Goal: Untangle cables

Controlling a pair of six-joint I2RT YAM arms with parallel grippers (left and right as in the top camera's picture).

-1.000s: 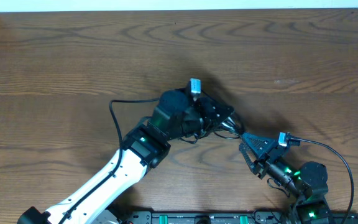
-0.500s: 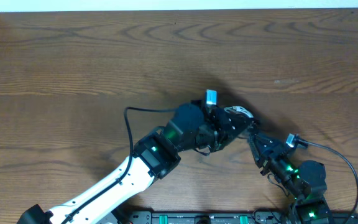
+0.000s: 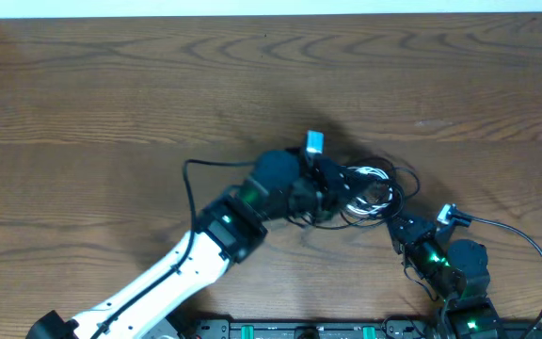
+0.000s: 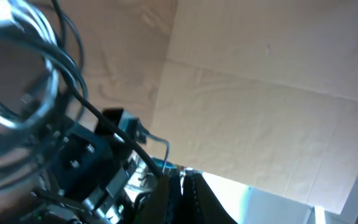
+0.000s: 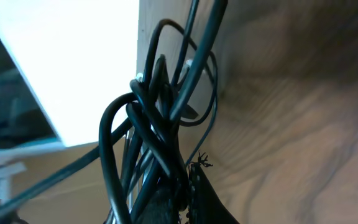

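While left and right jaws pinch the cables, loops bunch between them.

A robotics lab, to judge by the wood-grain desk with two robot arms mounted on a green-lit electronics rail along its near edge, and plain cardboard-coloured panels beyond.
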